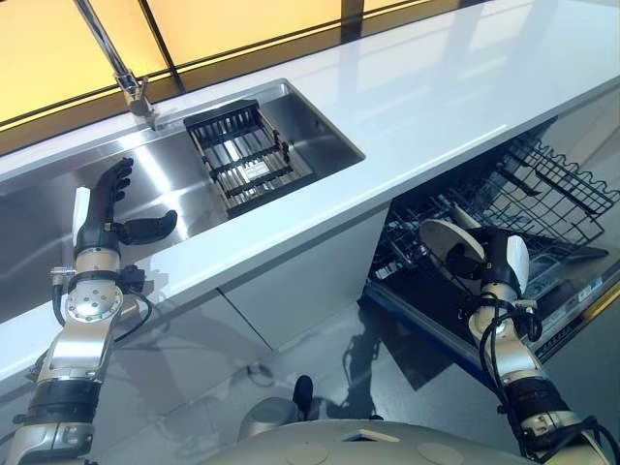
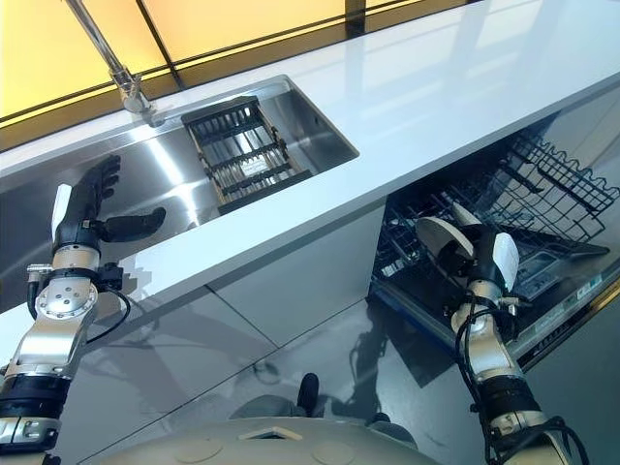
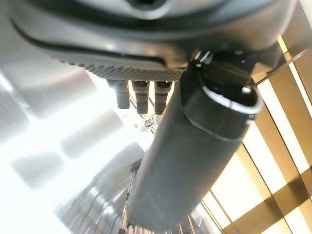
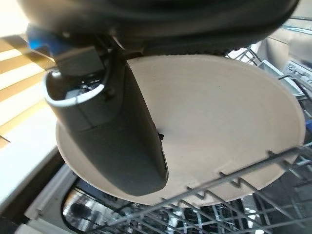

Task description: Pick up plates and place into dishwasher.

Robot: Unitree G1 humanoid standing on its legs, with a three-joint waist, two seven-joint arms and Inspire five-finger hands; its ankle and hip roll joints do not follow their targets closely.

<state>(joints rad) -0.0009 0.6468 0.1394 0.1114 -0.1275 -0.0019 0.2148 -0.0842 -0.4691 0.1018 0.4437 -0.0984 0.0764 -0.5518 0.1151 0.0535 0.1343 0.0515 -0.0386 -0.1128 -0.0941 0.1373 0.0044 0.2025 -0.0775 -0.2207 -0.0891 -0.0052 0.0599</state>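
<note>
The right hand (image 1: 496, 260) has its fingers clamped on the plate (image 4: 219, 122), down in the dishwasher rack (image 1: 542, 199); let it go there; left hand (image 1: 107, 218) idles with fingers spread.

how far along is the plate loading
Nothing looks loaded yet. The right hand holds a beige plate down in the dishwasher rack, not yet let go. The left hand hovers open over the sink, where a dark drainer sits.
</note>
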